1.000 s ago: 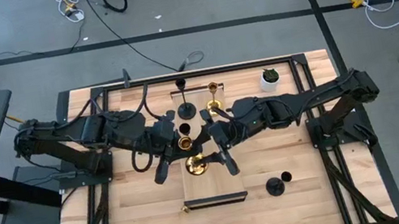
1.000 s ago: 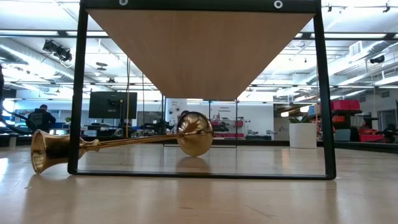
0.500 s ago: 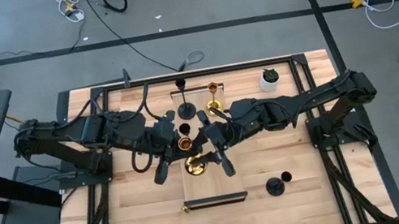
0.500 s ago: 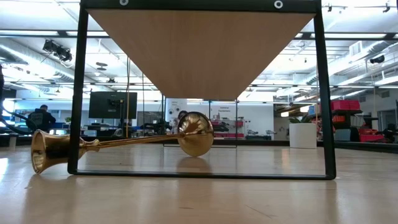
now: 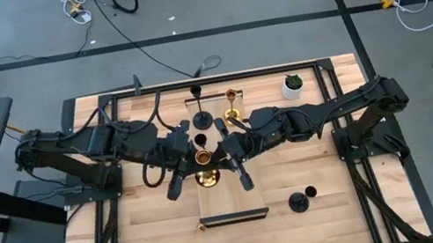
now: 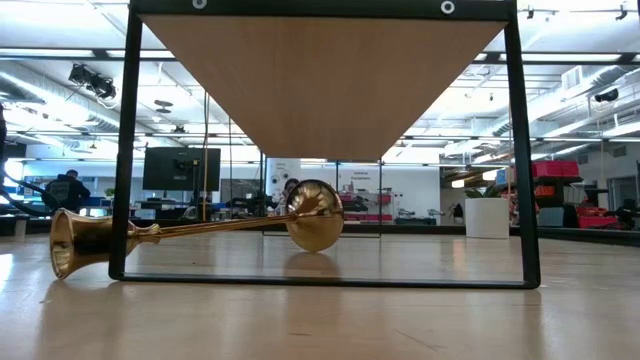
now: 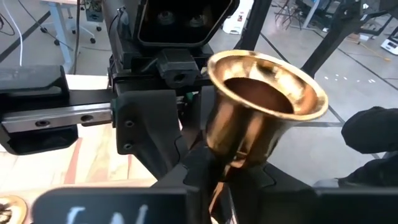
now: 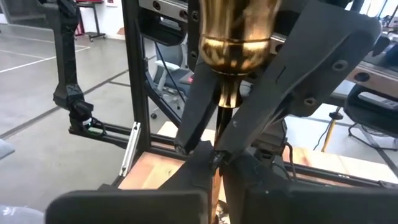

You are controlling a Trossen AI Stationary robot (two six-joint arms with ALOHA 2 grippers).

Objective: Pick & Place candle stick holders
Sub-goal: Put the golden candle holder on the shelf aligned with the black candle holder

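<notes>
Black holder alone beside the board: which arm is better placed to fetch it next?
Right, probably: the black holder sits on the right arm's side, and the right gripper is nearer it than the left gripper.

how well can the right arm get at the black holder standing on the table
Probably not yet: the right gripper is shut on the stem of a gold holder. The black holder stands alone on the bare table, so the way looks free once it lets go.
</notes>
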